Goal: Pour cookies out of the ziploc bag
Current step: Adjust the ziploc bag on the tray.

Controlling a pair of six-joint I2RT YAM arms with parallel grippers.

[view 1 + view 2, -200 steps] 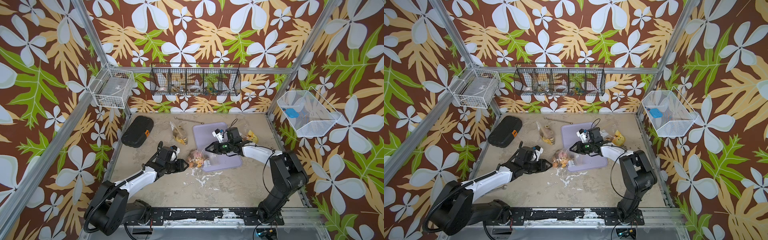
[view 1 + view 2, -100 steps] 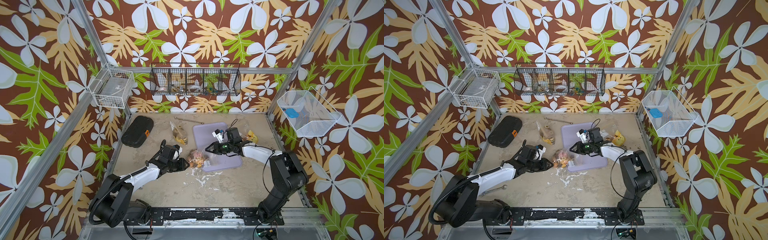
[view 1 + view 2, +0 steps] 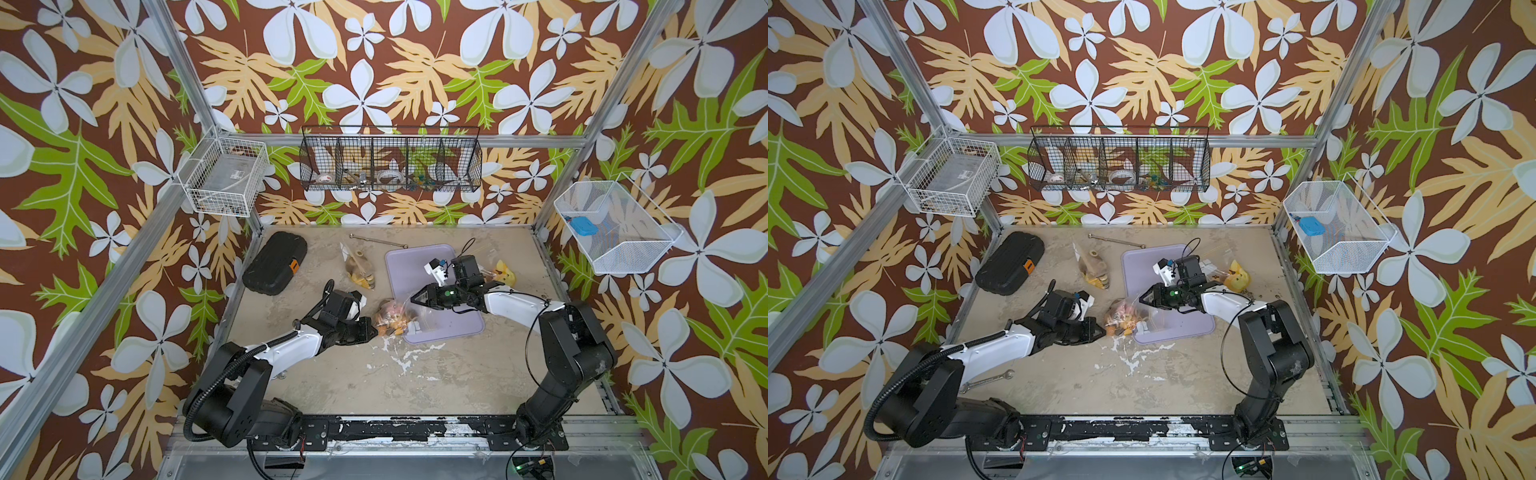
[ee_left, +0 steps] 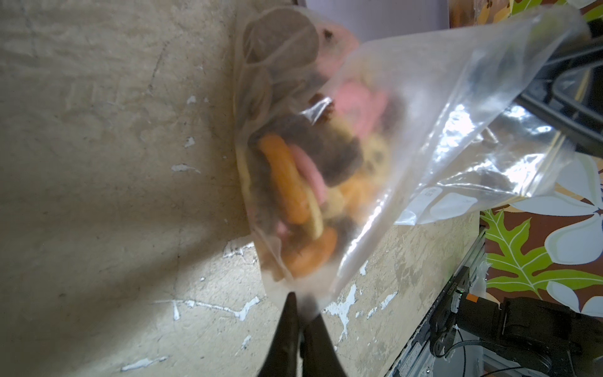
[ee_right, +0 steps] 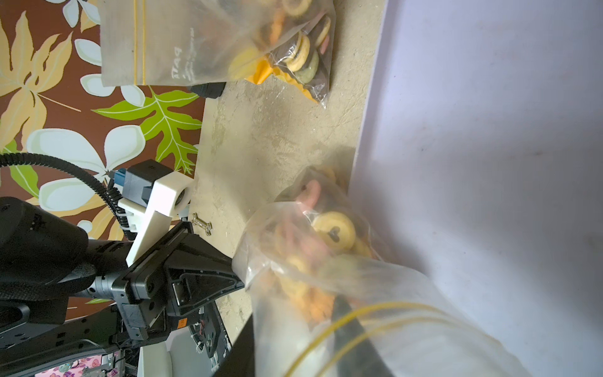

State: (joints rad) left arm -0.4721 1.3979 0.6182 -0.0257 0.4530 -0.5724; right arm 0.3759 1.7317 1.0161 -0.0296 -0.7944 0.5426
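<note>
**Asker:** What is changing right now?

**Describer:** The black left pincer (image 4: 301, 303) is finishing its closing. Half spread a second ago, it is now clenching the sealed bottom corner of the clear plastic ziploc bag (image 4: 424, 130), pinching film only, with no biscuit between the tips.

**Asker:** And the other arm?

**Describer:** The black right pincer (image 3: 417, 298) is staying part open at the bag's yellow-lined zip edge, with the film stretching taut toward it. One finger (image 5: 350, 310) seems to be sitting inside the mouth.

**Asker:** Where are the biscuits lying?

**Describer:** The small round brown, orange and pink cookies (image 4: 293, 182) are all sitting inside the bag, heaped toward its bottom. The bag is resting on the worn beige bench (image 3: 374, 374), its mouth end overlapping the near corner of the flat lilac plastic tray (image 3: 415, 266) on the left arm's side.

**Asker:** What is that meaning for the pour?

**Describer:** Only the bottom corner is being held now, so lifting the bottom should be sending cookies toward the mouth and onto the tray. Nothing is spilling yet.
</note>
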